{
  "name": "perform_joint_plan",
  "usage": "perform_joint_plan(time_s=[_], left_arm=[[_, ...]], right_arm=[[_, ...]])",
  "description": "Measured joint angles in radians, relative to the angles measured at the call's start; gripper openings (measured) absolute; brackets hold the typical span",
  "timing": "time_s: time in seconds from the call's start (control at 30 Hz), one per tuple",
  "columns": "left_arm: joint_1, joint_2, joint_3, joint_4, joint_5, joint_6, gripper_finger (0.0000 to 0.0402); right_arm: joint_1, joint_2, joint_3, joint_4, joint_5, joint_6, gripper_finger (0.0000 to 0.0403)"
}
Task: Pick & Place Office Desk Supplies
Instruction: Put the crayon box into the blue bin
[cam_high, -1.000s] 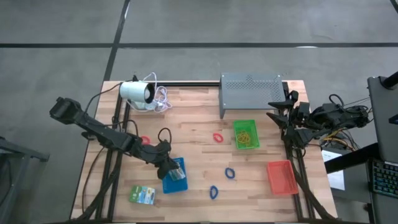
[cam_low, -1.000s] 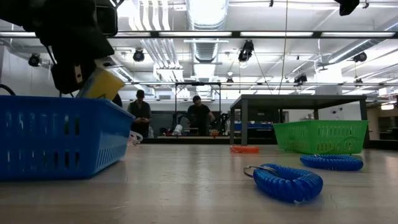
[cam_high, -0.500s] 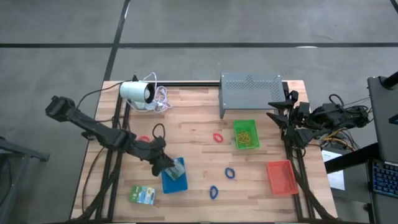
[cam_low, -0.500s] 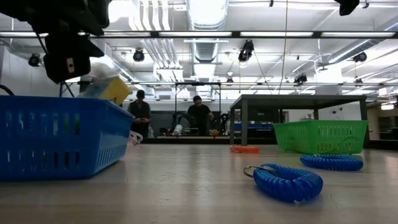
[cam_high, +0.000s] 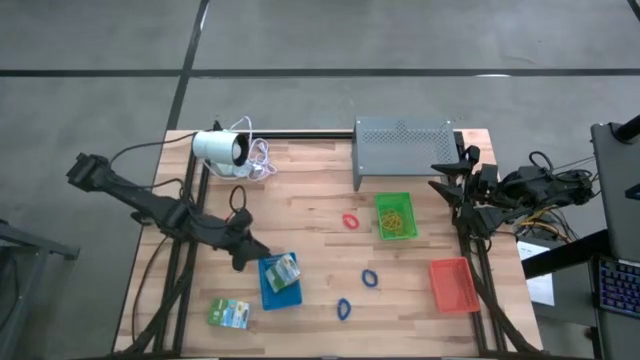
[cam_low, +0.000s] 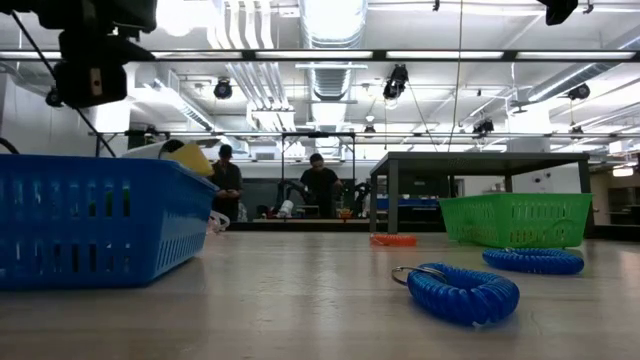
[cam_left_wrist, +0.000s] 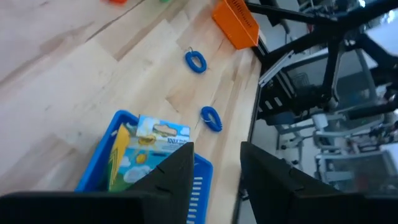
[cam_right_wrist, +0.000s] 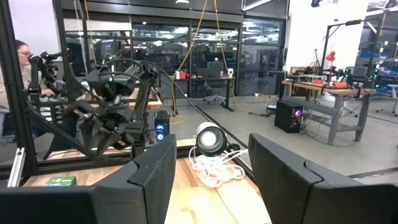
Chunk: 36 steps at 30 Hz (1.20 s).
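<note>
My left gripper (cam_high: 240, 250) (cam_left_wrist: 216, 167) hangs open above the table, just left of the blue tray (cam_high: 281, 291) (cam_low: 90, 215), and touches nothing. A green-and-white packet (cam_high: 284, 272) (cam_left_wrist: 153, 138) lies in that tray, its upper end leaning on the rim (cam_low: 178, 153). A second packet (cam_high: 229, 313) lies flat near the table's near edge. Two blue loops (cam_high: 370, 277) (cam_high: 343, 309) and a red loop (cam_high: 350, 221) lie on the wood. Tan rubber bands fill the green tray (cam_high: 394, 216). My right gripper (cam_right_wrist: 208, 174) waits open at the table's right edge.
A red tray (cam_high: 452, 284) sits near the right near corner. The grey perforated stand (cam_high: 404, 150) and the white cylinder with its coiled cable (cam_high: 222, 150) stand along the far edge. Bare wood lies between the blue tray and the loops. People show in the room behind.
My left gripper has let go of the packet over the blue tray, then risen and drawn back toward the table's left edge. The packet has dropped into the tray and now leans on its rim instead of hanging from the fingers.
</note>
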Motion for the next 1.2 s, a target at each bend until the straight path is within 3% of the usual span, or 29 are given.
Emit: perform_joint_plan(time_s=[0.43,0.6,0.87,1.03,1.2], left_arm=[[-0.133,-0.015,0.002,-0.02,-0.013,-0.268,0.0135],[-0.219,0.021,0.074,-0.108,-0.051,-0.284,0.0136],[-0.278,0.152,0.256,-0.345,0.076,-0.083,0.0136],[-0.299,0.233,0.282,-0.363,0.252,0.052,0.0136],[-0.315,0.324,0.282,-0.329,0.344,0.183,0.0134]], right_arm=[[0.0,0.0,0.0,0.0,0.0,0.0,0.0199],[0.0,0.0,0.0,0.0,0.0,0.0,0.0199],[0.0,0.0,0.0,0.0,0.0,0.0,0.0199],[0.0,0.0,0.0,0.0,0.0,0.0,0.0199],[0.0,0.0,0.0,0.0,0.0,0.0,0.0199]])
